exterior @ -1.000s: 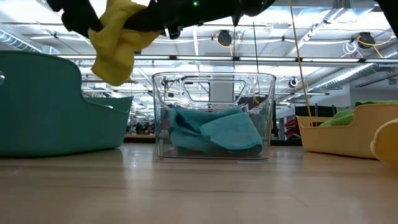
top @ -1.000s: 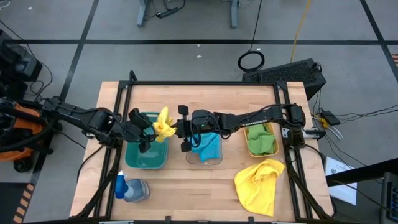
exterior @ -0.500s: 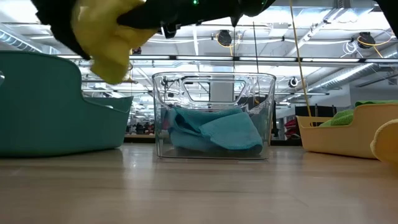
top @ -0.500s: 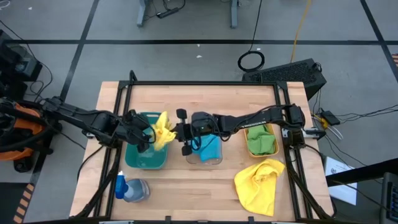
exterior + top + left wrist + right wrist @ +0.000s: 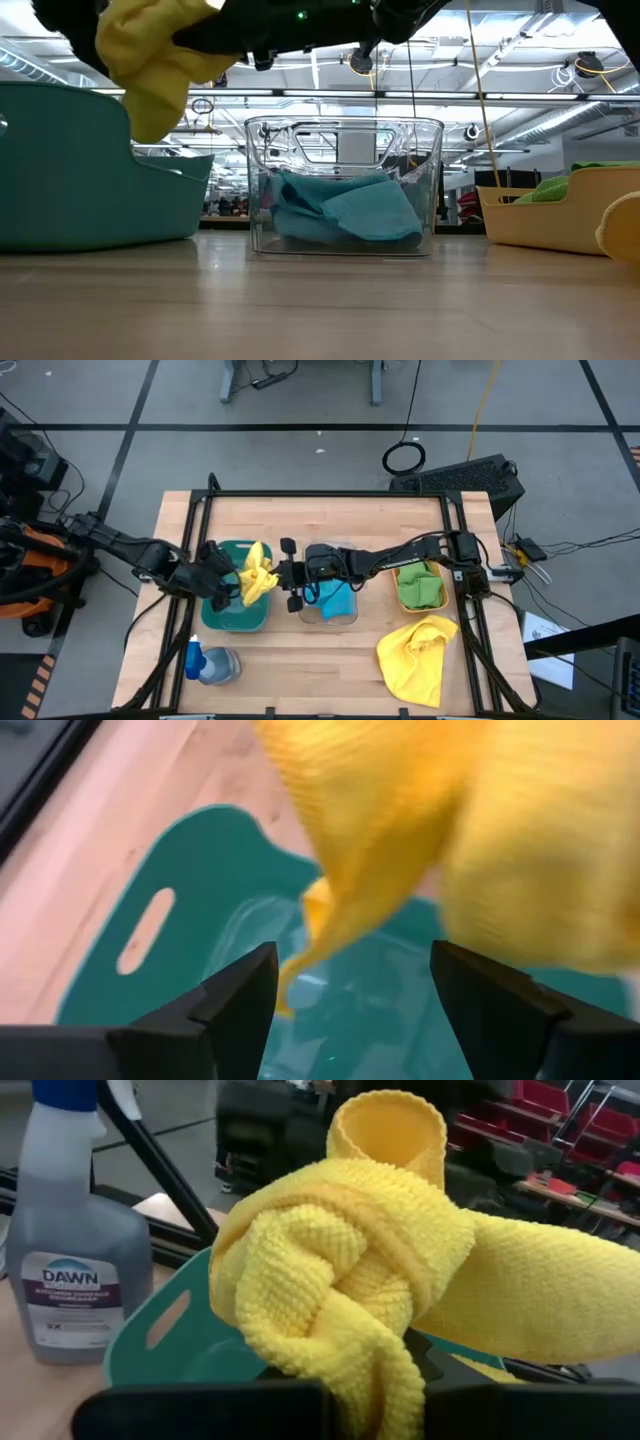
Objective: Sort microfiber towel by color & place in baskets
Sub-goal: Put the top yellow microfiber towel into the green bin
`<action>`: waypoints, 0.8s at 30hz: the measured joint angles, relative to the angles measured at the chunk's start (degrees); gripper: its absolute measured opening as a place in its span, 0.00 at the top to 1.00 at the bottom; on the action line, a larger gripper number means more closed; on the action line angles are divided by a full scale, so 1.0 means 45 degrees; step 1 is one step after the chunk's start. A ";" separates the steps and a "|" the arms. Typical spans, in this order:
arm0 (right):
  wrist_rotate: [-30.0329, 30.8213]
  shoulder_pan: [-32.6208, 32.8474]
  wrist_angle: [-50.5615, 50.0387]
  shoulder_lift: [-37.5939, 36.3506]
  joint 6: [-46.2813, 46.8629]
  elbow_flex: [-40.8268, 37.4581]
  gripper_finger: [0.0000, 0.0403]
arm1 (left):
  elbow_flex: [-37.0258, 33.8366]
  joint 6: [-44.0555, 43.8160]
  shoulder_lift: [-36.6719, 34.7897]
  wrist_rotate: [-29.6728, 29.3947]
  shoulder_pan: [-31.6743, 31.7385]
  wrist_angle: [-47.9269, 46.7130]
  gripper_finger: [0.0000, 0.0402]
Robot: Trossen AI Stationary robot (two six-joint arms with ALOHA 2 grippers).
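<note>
Wooden counter (image 5: pixel 300 650): your right pincer (image 5: pixel 277 573) grips the bunched yellow microfiber towel (image 5: pixel 256 571) above the dark green plastic tub (image 5: pixel 232 618); left pincer (image 5: pixel 228 586) wide beside it

- The right gripper (image 5: pixel 272 573), shut on the yellow towel (image 5: pixel 255 571), has barely moved; in the high view the towel still hangs over the green basket's right part.
- In the low view the towel (image 5: pixel 150 65) has shifted left, and now overlaps the green basket's wall (image 5: pixel 70 170).
- The left gripper (image 5: pixel 228 582), jaws wide, has drawn back a little to the left, its arm lying lower over the basket's left side.
</note>
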 joint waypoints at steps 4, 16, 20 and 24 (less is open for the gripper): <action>0.0049 -0.0087 0.0106 0.0000 0.0049 0.0000 0.94 | 0.0010 -0.0123 -0.0845 -0.0336 -0.0724 0.0581 0.34; 0.0063 -0.0078 0.0248 0.0002 -0.0055 0.0000 0.94 | -0.0382 0.2104 -0.1018 -0.1912 -0.1366 0.3841 0.13; 0.0024 -0.0078 0.0757 0.0161 -0.0305 -0.0012 0.94 | -0.0384 0.2714 -0.0475 -0.2470 -0.1073 0.4066 0.08; 0.0010 -0.0044 0.0883 0.0262 -0.0493 -0.0015 0.93 | -0.0384 0.3175 0.0234 -0.1733 -0.0859 0.4098 0.23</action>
